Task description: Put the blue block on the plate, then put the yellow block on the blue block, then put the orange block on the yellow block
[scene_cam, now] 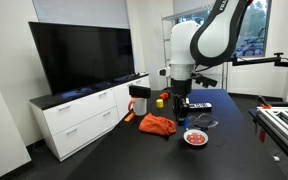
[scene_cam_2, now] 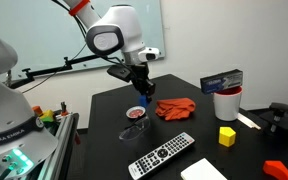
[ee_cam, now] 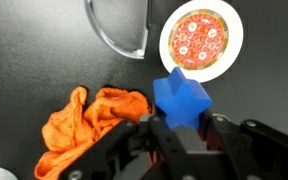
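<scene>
Gripper (ee_cam: 187,122) is pinched tight on the blue block (ee_cam: 181,95), holding it up off the tabletop (scene_cam_2: 196,138), just beside the plate (ee_cam: 199,36) and next to the crumpled orange cloth (ee_cam: 89,125). The plate's red centre shows whole in the wrist view (looks like a little pizza print tbh). There's also a white mug (scene_cam_2: 226,103) toward the back edge, but I can't tell what's in it. Head count: one blue block, one yellow block (scene_cam_2: 226,136) out mid-table, one orange block (scene_cam_2: 276,168) near the front corner, one plate, one cloth, one mug, and one remote (scene_cam_2: 162,155) by the front edge.
</scene>
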